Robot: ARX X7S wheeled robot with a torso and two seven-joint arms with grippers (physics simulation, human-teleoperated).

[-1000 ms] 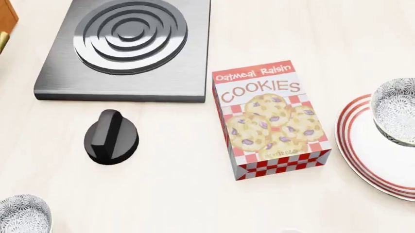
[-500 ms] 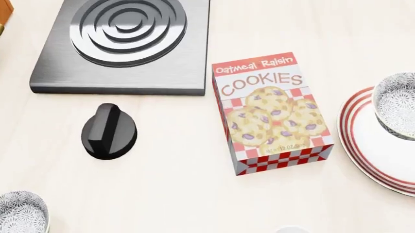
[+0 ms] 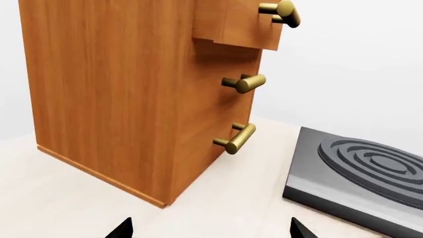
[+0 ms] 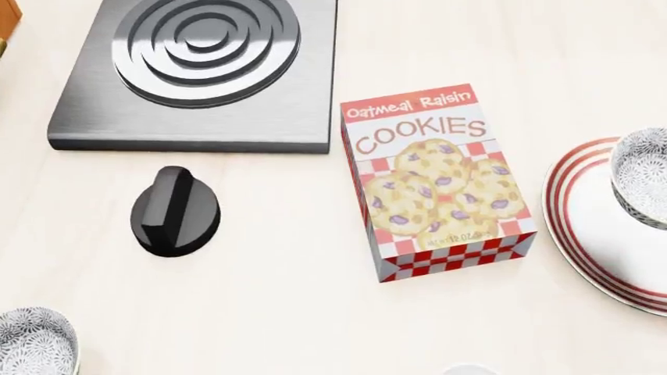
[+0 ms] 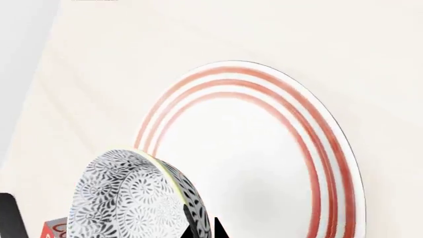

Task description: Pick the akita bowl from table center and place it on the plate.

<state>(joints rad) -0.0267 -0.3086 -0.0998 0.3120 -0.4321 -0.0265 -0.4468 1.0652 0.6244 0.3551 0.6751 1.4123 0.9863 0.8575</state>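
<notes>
The akita bowl [image 5: 126,198], white with a dense grey-black floral pattern, hangs tilted over the far part of the plate [image 5: 264,163]. My right gripper [image 5: 206,229] is shut on its rim, one fingertip on each side of the wall. In the head view the akita bowl [image 4: 644,176] sits at the right edge, above the red-ringed plate [image 4: 594,226]; the right gripper itself is out of that view. My left gripper [image 3: 210,230] is open over bare tabletop with nothing between its fingers, and only its two dark tips show.
A cookie box [image 4: 438,180] lies left of the plate. A black knob [image 4: 175,211] and a grey stove plate [image 4: 198,70] are farther left. An identical bowl [image 4: 33,344] sits at the front left corner. A wooden cabinet [image 3: 119,89] with brass handles stands before the left gripper.
The held bowl has shifted right and slightly down over the plate in the head view. Early on, the head view itself shifted a little; the other objects have stayed in place.
</notes>
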